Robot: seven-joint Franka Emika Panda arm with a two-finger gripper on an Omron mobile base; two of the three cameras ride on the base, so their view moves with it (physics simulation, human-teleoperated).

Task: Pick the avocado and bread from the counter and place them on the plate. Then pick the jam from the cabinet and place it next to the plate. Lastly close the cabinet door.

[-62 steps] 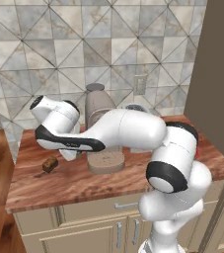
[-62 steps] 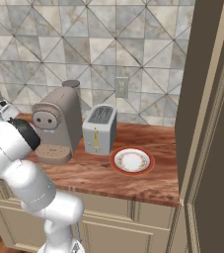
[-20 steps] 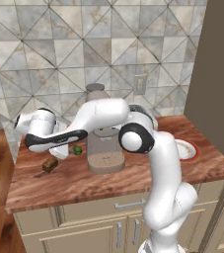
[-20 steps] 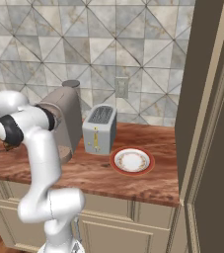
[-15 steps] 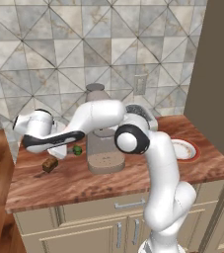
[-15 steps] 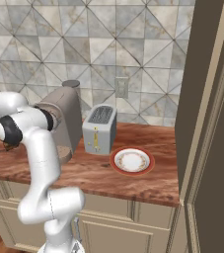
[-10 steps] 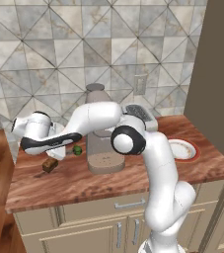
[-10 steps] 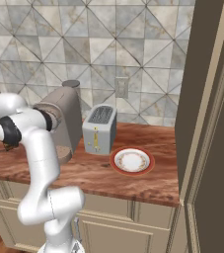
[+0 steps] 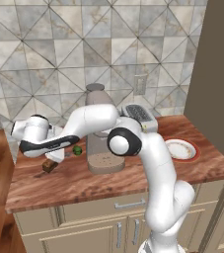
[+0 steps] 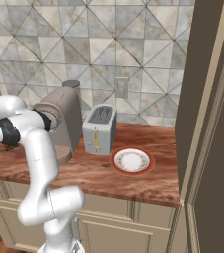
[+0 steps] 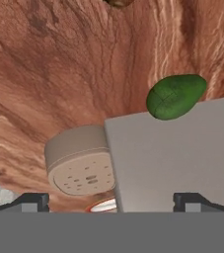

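The dark-green avocado (image 9: 77, 149) lies on the wood counter (image 9: 59, 183) just left of the coffee machine, and it sits at upper right in the hand view (image 11: 175, 96). The brown bread (image 9: 48, 165) rests further left; its edge shows at the top of the hand view (image 11: 117, 2). My gripper (image 9: 55, 156) hangs low over the counter between the two, jaws open and empty, fingertips (image 11: 32, 201) wide apart. The red-rimmed white plate (image 9: 181, 149) (image 10: 131, 160) sits at the counter's right end. The cabinet (image 9: 217, 74) stands at the right with its door (image 10: 214, 148) swung open. The jam is hidden.
A grey-brown coffee machine (image 9: 101, 133) (image 10: 64, 121) stands mid-counter, its round base (image 11: 79, 165) close to my fingers. A silver toaster (image 9: 139, 116) (image 10: 99, 129) sits between it and the plate. The counter's left edge drops off beyond the bread.
The hand has sunk slightly toward the counter near the avocado and bread. The jaws have stayed open; nothing on the counter has moved.
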